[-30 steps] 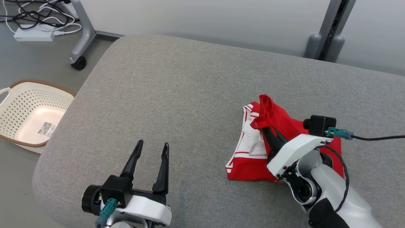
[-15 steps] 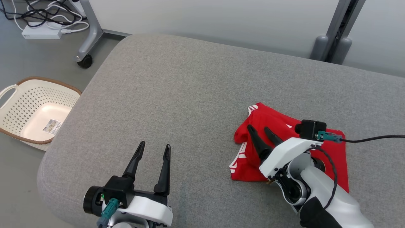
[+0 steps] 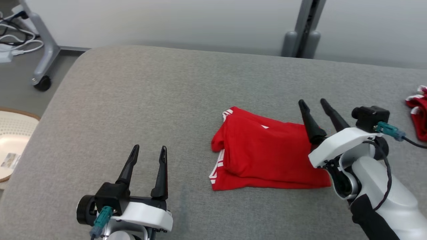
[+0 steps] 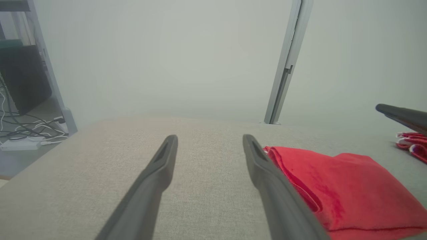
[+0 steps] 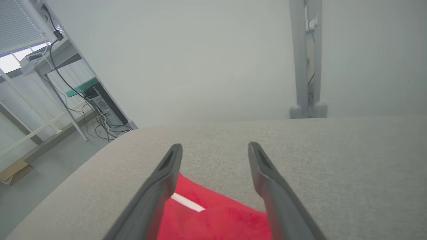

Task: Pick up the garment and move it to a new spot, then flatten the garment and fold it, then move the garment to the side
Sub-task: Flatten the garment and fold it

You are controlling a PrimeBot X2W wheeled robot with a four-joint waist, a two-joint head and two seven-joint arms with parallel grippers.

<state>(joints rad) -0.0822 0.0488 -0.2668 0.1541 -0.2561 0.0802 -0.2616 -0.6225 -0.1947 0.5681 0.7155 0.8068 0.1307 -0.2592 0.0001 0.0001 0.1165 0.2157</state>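
Evidently folded into a compact red stack, with a white-striped hem [image 3: 217,165] peeking out at its 8 o'clock corner, the garment [image 3: 263,156] lies flat on the grey cushion [image 3: 150,93], a little toward 4 o'clock from the cushion's middle in the head view. What looks left is the shift to the side, and that wants a grip that takes every layer at once. The right gripper [image 3: 311,100] hangs at the garment's 3 o'clock edge, fingers spread wide and holding nothing; it should dip so one finger slides under the whole stack and the other lands on top before it closes. The left gripper [image 3: 149,147], equally spread and empty, hovers over bare cushion at the garment's 8 o'clock and could support the doubled fold there so the stack travels level. Carry it low, or the fold may fall open. Another red cloth [image 3: 417,113] sits far out at 3 o'clock, so the free space toward 9 o'clock seems the safer side.
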